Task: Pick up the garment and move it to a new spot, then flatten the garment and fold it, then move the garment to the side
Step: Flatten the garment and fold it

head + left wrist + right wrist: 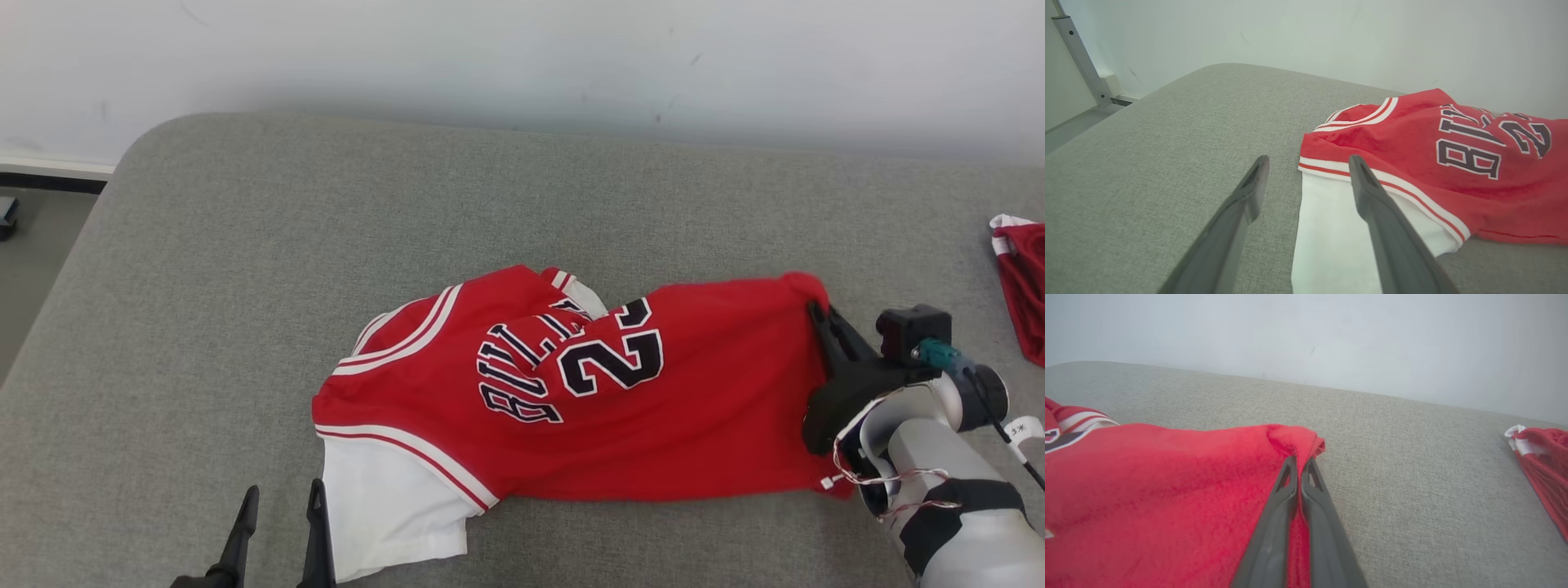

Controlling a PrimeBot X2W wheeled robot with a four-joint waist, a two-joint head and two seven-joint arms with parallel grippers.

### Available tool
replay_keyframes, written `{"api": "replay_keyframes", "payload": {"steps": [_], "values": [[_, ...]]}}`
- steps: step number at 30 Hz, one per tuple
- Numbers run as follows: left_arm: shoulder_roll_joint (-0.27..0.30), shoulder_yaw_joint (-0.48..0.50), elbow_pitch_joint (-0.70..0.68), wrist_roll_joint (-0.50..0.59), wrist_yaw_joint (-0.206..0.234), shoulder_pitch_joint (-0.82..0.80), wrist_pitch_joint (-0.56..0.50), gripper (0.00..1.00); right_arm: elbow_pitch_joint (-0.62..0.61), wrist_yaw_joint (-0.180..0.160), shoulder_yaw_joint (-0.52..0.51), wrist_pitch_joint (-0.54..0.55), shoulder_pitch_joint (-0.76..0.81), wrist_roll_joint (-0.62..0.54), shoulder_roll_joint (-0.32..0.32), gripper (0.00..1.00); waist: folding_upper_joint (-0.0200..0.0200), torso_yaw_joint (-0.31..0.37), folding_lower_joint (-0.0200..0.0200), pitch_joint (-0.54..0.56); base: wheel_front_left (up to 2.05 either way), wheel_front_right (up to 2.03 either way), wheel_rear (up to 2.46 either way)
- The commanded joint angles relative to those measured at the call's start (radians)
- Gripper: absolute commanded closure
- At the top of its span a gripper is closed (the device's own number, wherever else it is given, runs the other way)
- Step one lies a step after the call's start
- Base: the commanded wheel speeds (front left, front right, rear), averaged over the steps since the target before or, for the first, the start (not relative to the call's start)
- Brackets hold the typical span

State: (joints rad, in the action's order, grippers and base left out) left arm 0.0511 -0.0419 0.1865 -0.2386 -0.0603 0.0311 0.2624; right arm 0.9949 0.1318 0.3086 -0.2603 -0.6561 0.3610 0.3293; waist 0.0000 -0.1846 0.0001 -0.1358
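The right fingers are clamped on the far right corner of the jersey. The left fingers stand apart just beside its white end. The jersey lies rumpled on the grey pad, its long axis running left to right between the arms, lettering partly creased; a second red garment is cut off at the right.

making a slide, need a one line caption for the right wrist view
Right gripper shut on a corner of the red jersey on the grey cushion, second red garment nearby.

A red-and-white cloth lies at the grey cushion's right edge.
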Motion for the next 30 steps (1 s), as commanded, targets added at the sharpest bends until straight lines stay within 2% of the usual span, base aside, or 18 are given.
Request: {"api": "replay_keyframes", "payload": {"steps": [1,2,3,4,12,14,20,21,24,30], "values": [[-0.001,-0.001,0.003,-0.007,0.007,-0.01,0.003,0.0,-0.001,-0.003,-0.004,-0.006,-0.013,0.001,-0.001,1.0,0.0,0.0,-0.0001,-0.001,0.0,0.0,0.0],[-0.001,-0.002,0.003,-0.008,0.007,-0.008,0.003,0.0,-0.001,-0.003,-0.007,-0.006,-0.018,0.0,-0.003,1.0,0.0,0.001,-0.0001,-0.001,0.0,0.0,0.0],[-0.001,-0.003,0.003,-0.01,0.008,-0.008,0.003,0.0,-0.011,-0.003,-0.01,-0.006,-0.024,-0.005,-0.002,0.1,0.0,0.002,-0.0001,-0.001,0.0,0.0,0.0],[-0.002,-0.006,0.004,-0.01,0.009,-0.008,0.003,0.0,-0.009,-0.003,-0.01,-0.005,-0.02,-0.009,-0.002,0.0,0.0,0.002,-0.0001,0.0,0.0,0.0,0.0],[-0.001,-0.007,0.009,-0.005,0.009,0.012,0.003,0.0,-0.144,-0.003,-0.13,-0.003,0.089,-0.048,0.008,0.0,0.0,0.019,-0.0001,0.033,0.0,0.0,0.0],[-0.001,-0.001,0.01,0.001,0.006,0.028,0.003,0.0,-0.261,-0.003,-0.203,-0.004,0.175,-0.073,0.006,0.0,0.0,0.032,-0.0001,0.054,0.0,0.0,0.0],[-0.001,0.002,0.015,0.011,0.001,0.053,0.003,0.0,-0.483,-0.003,-0.334,-0.004,0.389,-0.109,-0.038,0.0,0.0,0.051,-0.0001,0.079,0.0,0.0,0.0],[-0.001,0.002,0.015,0.011,0.001,0.053,0.003,0.0,-0.483,-0.003,-0.334,-0.004,0.389,-0.109,-0.038,0.0,0.0,0.051,-0.0001,0.079,0.0,0.0,0.0],[-0.002,0.004,0.013,0.012,0.002,0.056,0.003,0.0,-0.59,-0.003,-0.382,-0.003,0.488,-0.126,-0.074,0.0,0.0,0.06,-0.0001,0.086,0.0,0.0,0.0],[-0.001,0.005,0.01,0.015,0.003,0.072,0.003,0.0,-0.735,-0.003,-0.389,-0.003,0.632,-0.162,-0.142,0.0,0.0,0.075,-0.0001,0.092,0.0,0.0,0.0]]}}
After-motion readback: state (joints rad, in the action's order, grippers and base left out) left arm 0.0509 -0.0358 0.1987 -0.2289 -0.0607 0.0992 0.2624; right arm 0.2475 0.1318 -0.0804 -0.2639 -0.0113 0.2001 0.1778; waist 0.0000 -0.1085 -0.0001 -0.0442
